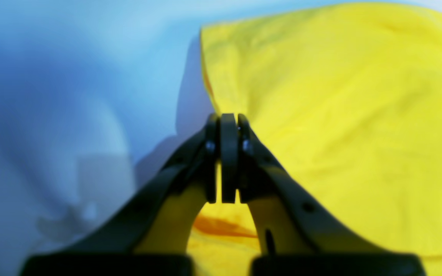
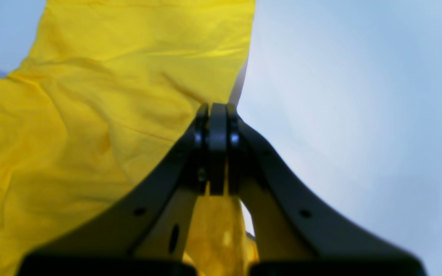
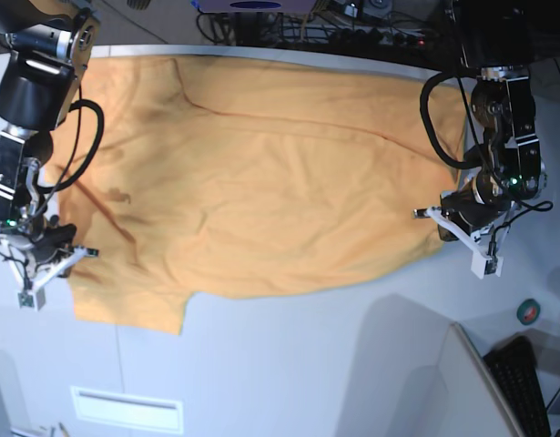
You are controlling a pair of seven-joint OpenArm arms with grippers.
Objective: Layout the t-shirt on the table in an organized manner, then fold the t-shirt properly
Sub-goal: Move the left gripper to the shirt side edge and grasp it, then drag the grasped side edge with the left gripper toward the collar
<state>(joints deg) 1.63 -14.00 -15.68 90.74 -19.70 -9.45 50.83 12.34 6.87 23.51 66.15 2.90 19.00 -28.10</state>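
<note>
Fabric filled most of the scene: the t-shirt (image 3: 261,173), orange-yellow, lay spread across the table (image 3: 352,364), mostly flat with a few soft wrinkles. At one side edge, the left gripper (image 1: 228,126) was clenched on the cloth's border. At the opposite edge, near a sleeve, the right gripper (image 2: 218,115) was likewise pinched shut on fabric (both wrist views were blurred, yet yellow cloth showed between each pair of jaws). The laying-out step seemed nearly finished, with a fold probably about to begin. The next move likely called for opening the left gripper at its edge, then carrying only the right edge up to the table's top-right corner.
</note>
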